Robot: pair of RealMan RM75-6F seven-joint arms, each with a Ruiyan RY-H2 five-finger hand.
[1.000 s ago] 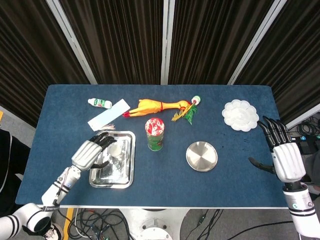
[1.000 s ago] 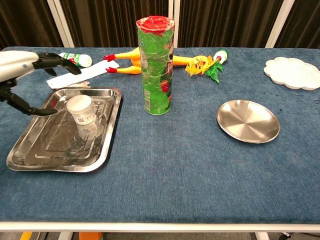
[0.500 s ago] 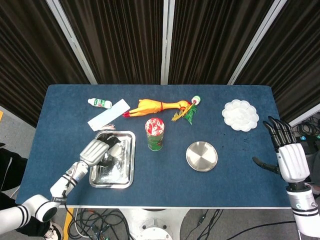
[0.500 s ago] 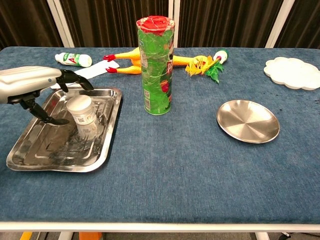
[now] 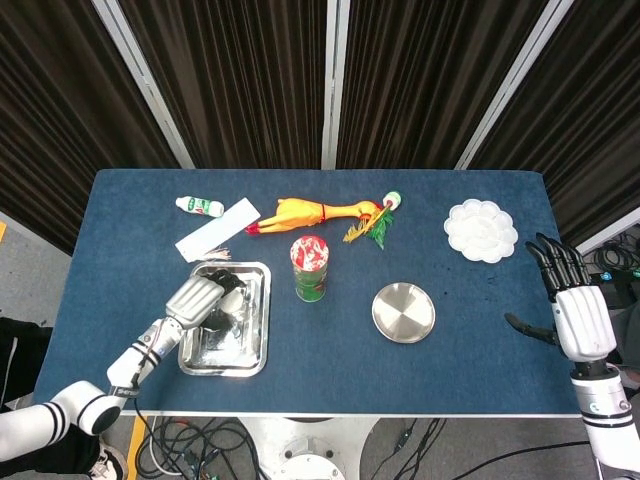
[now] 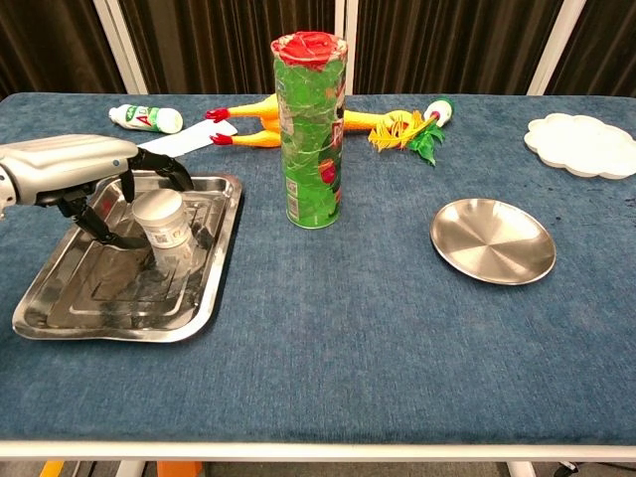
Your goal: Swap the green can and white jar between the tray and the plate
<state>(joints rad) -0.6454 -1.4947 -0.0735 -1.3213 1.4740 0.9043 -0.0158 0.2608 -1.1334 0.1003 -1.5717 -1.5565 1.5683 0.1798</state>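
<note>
The white jar stands upright in the steel tray at the front left. My left hand reaches over it and is closing in around it, thumb by its left side and fingers behind it. From the head view the left hand covers part of the white jar in the tray. On the cloth between the tray and the round steel plate, which has nothing on it, stands the tall green can. My right hand hangs open off the table's right edge.
Along the back lie a yellow rubber chicken, a toy carrot, a small white bottle and a white card. A white flower-shaped dish sits at the back right.
My left hand moved right over the tray and its fingers curled in round the white jar. The right hand drew slightly off the table edge. Jar and can stayed put.
</note>
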